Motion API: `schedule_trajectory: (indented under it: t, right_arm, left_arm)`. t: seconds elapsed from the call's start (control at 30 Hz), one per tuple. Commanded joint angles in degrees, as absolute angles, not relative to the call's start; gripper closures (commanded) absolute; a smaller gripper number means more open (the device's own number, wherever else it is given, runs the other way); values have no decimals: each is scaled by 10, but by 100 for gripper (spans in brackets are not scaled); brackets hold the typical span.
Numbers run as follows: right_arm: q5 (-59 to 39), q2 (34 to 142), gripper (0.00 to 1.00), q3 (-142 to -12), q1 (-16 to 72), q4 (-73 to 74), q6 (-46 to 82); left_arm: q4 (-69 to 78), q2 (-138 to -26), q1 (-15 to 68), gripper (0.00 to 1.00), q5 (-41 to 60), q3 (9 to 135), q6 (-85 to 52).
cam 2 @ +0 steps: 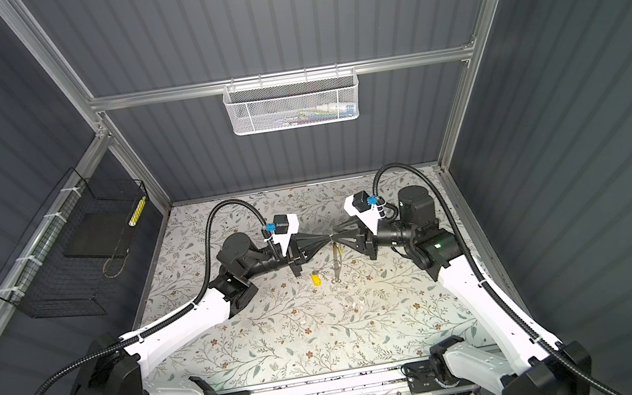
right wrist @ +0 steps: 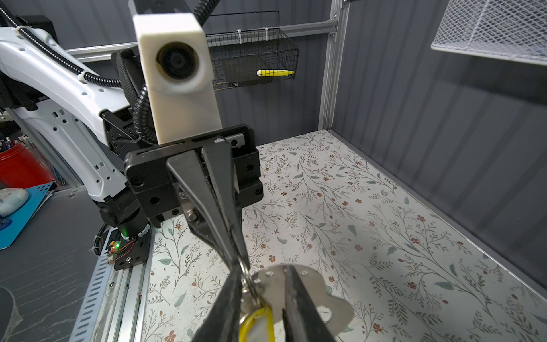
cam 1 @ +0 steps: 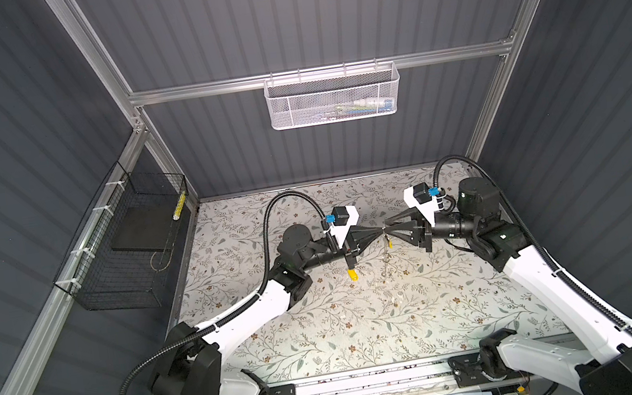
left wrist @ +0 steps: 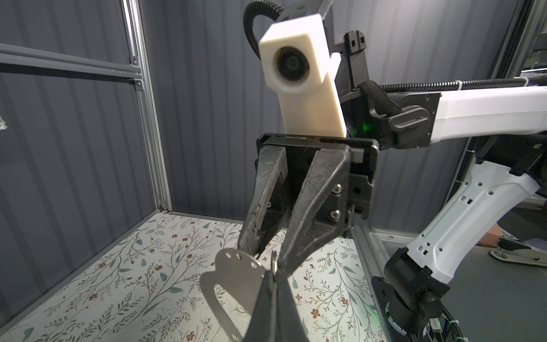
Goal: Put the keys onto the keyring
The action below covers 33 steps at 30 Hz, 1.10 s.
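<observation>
Yellow key (cam 1: 353, 275): lies flat on the floral table (cam 1: 366, 326), nearest to me.
Keyring (left wrist: 236, 274): grey metal, off the table, hanging from where both arms meet tip to tip; its lower end is near the Yellow key but apart.
Left gripper (left wrist: 273, 275): fingers pressed together on the Keyring's upper end, a small split ring (left wrist: 275, 260) at the tips.
Right gripper (right wrist: 262, 269): fingers apart, either side of that split ring; I can make out no grip.
Second key (right wrist: 256, 325): yellow, dangling between the right fingers.
Far wall: white basket (cam 1: 334, 97).
</observation>
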<state>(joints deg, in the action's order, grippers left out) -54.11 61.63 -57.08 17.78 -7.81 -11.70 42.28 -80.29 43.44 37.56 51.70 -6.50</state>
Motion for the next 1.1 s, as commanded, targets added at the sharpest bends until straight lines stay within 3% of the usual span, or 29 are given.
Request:
schedule_trajectory:
  t: [0.0, 0.37, 0.53, 0.67, 0.77, 1.07]
  right_arm:
    - [-560, 621, 77, -584, 178, -84, -122]
    - [-567, 621, 100, -586, 179, -74, -118]
    - [-548, 620, 100, -586, 179, -60, -107]
    - [-525, 618, 100, -588, 179, -52, -101]
    - [-503, 618, 100, -590, 179, -46, -96]
    - [-453, 633, 100, -617, 179, -24, -69]
  left_arm:
    - [434, -808, 432, 100, 385, 541, -68]
    - [435, -817, 433, 100, 381, 548, -73]
    - [423, -813, 432, 100, 364, 548, -70]
    - [396, -795, 432, 84, 342, 539, -53]
    - [369, -775, 432, 78, 322, 529, -36]
    - [267, -716, 432, 76, 263, 500, 34]
